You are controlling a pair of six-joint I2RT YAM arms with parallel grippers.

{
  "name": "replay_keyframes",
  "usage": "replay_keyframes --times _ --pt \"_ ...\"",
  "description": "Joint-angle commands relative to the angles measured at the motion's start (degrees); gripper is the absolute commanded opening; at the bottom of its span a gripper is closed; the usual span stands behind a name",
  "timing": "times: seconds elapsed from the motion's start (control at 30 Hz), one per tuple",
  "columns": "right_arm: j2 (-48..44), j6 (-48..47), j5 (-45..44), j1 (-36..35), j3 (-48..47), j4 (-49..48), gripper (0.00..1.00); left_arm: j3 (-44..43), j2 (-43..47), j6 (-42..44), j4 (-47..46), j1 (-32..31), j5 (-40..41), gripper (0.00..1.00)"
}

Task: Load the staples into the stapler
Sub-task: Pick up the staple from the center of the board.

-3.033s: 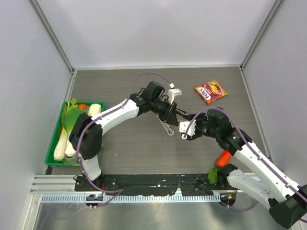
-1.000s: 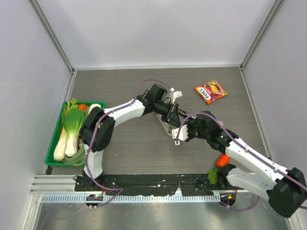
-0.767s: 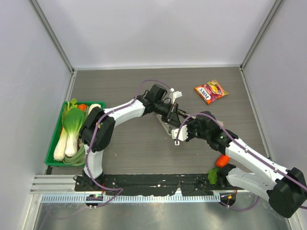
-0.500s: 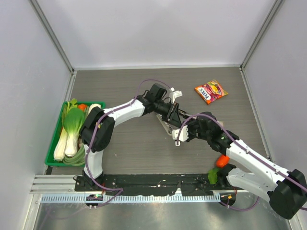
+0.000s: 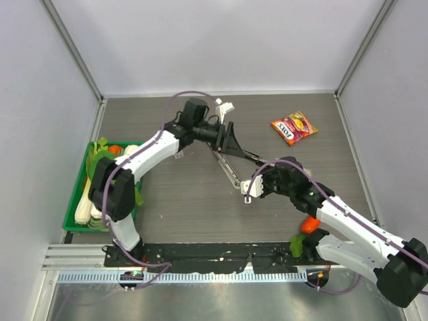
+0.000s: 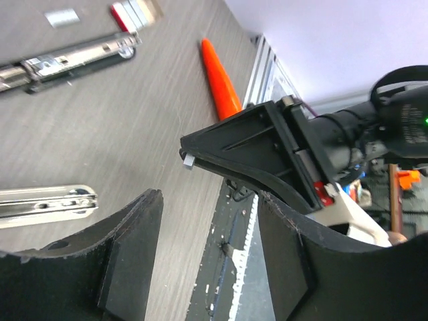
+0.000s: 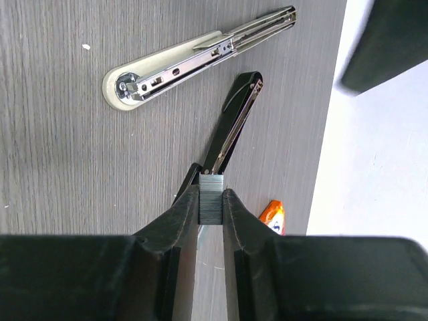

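**Current step: staple strip in hand, insertion not yet made.**

The right end effector (image 7: 210, 192) is closed narrowly on the staples (image 7: 210, 206), a short grey strip pinched upright between its fingertips. It hangs well above the desk (image 7: 67, 154).

Two long bodies lie on the desk ahead of it. The beige stapler (image 7: 194, 63) lies with its metal channel facing up. The black stapler (image 7: 235, 120) shows a bright rail along one edge and runs straight out from under the fingertips, roughly in line with the strip. The frames show that these are two staplers, not two parts joined at a hinge.

The left end effector (image 6: 208, 221) stands wide with nothing between its fingers. In the top view it sits at the far end of both bodies and touches neither.

**Next move, as judged:** the strip must be lowered into an open magazine channel, with its legs pointing down and its length parallel to the rail.

- Alignment should be confirmed before release, since a tilted strip would probably jam or break apart.
- Neither body is braced at present, so it may slide on contact.
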State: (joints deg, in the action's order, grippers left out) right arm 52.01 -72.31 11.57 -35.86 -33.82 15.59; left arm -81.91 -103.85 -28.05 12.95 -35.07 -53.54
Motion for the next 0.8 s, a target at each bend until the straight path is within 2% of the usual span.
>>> replay_keyframes --times 0.0,0.1,0.13,0.2,0.23,0.27,0.3,0.37,0.4,0.53,0.7,0.77 --pt "-1.2 3.1 -1.5 0.3 -0.7 -0.3 0.13 0.3 7.2 2.9 -0.4 4.6 -0.3 0.64" --pt "-0.9 5.9 -2.8 2.0 -2.1 2.2 0.13 -2.1 9.4 9.8 7.9 9.6 0.6 0.66" --pt "-0.9 6.8 -3.3 2.7 -2.6 3.0 0.13 -4.5 9.5 13.1 15.3 12.5 1.0 0.67" --pt "-0.9 8.3 -3.0 6.7 -4.0 6.2 0.13 -7.1 10.1 23.2 24.0 15.5 3.3 0.71" --pt "-0.9 9.3 -2.2 8.9 -4.5 7.5 0.13 -8.6 10.3 26.4 31.5 18.3 4.3 0.73" --pt "-0.7 9.5 -0.1 13.2 -5.6 10.3 0.13 -8.7 10.8 31.9 34.2 19.8 5.5 0.75" --pt "-0.3 9.8 0.5 15.6 -6.2 11.5 0.13 -8.1 12.5 33.5 36.2 21.4 7.6 0.75" --pt "1.4 9.9 2.0 19.9 -7.5 14.7 0.13 -3.0 15.1 35.7 37.4 26.4 9.3 0.77" --pt "2.2 9.7 2.8 24.2 -8.0 15.7 0.13 1.5 18.5 36.0 36.0 30.0 9.9 0.77" --pt "8.4 10.6 5.4 31.2 -12.7 20.1 0.13 11.1 26.1 38.2 34.3 37.2 9.9 0.79" --pt "15.3 13.2 9.6 32.6 -16.1 22.3 0.12 20.0 33.4 42.2 34.6 38.9 8.7 0.83" --pt "17.3 15.0 9.8 32.7 -17.3 21.5 0.12 20.6 35.9 43.1 34.7 38.9 9.2 0.84"
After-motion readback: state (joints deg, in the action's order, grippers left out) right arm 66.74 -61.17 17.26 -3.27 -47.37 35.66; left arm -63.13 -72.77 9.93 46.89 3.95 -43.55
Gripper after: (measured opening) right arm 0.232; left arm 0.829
